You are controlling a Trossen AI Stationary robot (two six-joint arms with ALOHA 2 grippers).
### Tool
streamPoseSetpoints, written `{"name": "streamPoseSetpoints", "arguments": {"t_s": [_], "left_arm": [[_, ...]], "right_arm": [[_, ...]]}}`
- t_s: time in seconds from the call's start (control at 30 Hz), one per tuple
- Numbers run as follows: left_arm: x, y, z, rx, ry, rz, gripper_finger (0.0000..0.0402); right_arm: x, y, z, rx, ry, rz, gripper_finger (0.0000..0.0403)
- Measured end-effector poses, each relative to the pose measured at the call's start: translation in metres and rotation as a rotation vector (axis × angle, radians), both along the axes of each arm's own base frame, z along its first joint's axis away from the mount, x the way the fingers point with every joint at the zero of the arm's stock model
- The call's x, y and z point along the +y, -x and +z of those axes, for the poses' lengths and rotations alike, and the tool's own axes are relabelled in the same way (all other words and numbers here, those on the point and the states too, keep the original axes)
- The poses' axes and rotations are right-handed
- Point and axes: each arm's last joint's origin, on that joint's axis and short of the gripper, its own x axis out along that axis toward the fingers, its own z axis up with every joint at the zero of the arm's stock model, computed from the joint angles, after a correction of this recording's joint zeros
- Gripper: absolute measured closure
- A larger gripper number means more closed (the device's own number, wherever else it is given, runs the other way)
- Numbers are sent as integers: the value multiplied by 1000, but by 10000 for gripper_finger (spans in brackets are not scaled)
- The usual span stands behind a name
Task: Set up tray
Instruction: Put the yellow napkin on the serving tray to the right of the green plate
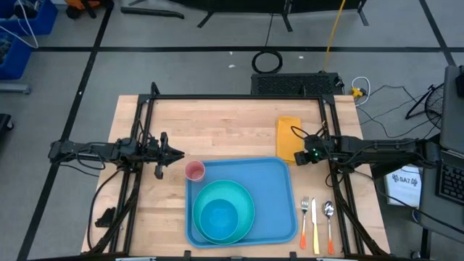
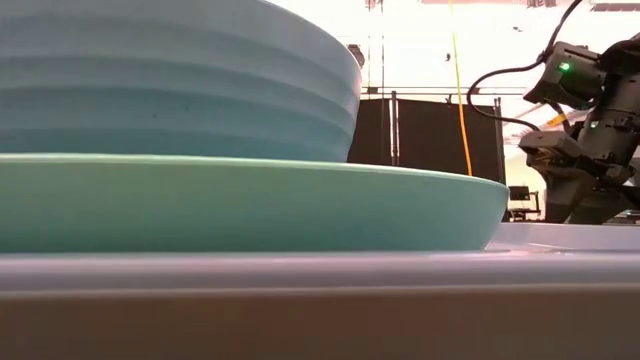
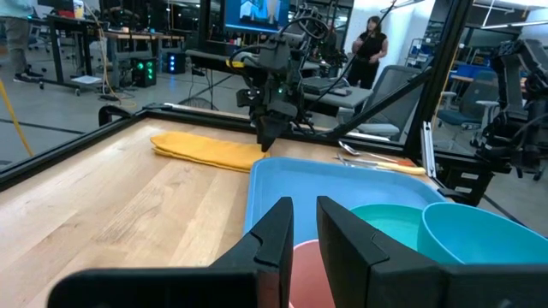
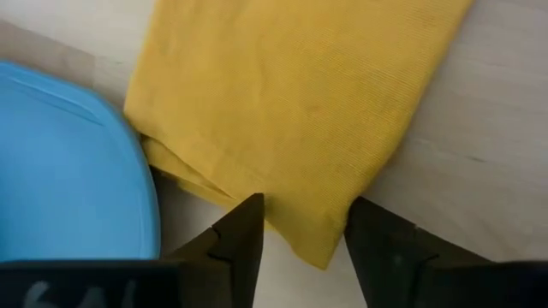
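Observation:
The blue tray point(image 1: 279, 203) lies flat at the table's near middle and carries a turquoise plate point(image 1: 226, 190) with a blue bowl point(image 1: 217, 217) on it. A pink cup point(image 1: 194, 170) stands by the tray's far left corner. The folded yellow napkin point(image 1: 288, 134) lies flat on the wood beyond the tray's far right corner. My left gripper point(image 1: 180, 154) hovers just left of the cup, fingers narrowly open point(image 3: 304, 227), with the cup point(image 3: 300, 269) just beyond their tips. My right gripper point(image 1: 296, 156) is open point(image 4: 300, 239), its fingers on either side of the napkin's near corner point(image 4: 312, 244), above it.
A fork point(image 1: 304, 221), knife point(image 1: 315, 225) and spoon point(image 1: 329, 221) lie side by side right of the tray. The black frame rails point(image 1: 232, 98) border the table. Bare wood point(image 1: 217, 127) stretches across the far half. A person point(image 3: 372, 43) stands in the room beyond.

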Motion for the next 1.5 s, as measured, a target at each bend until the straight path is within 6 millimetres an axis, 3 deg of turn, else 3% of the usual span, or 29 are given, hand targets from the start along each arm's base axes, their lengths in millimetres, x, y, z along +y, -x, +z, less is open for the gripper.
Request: {"name": "streamPoseSetpoints", "arguments": {"t_s": [0.2,0.5,0.67,0.8,1.13,1.5], "left_arm": [[0,0,0,0,0,0,344],[0,0,0,0,0,0,344],[0,0,0,0,0,0,344],[0,0,0,0,0,0,344],[0,0,0,0,0,0,344],[0,0,0,0,0,0,344]], "right_arm": [[-1,1,-1,17,52,-13,295],[-4,0,-5,3,176,16,393],[-4,-5,-20,-181,166,25,398],[-4,-9,-19,-263,179,32,400],[-7,-29,11,-637,227,65,402],[7,-40,34,-819,168,113,402]]}}
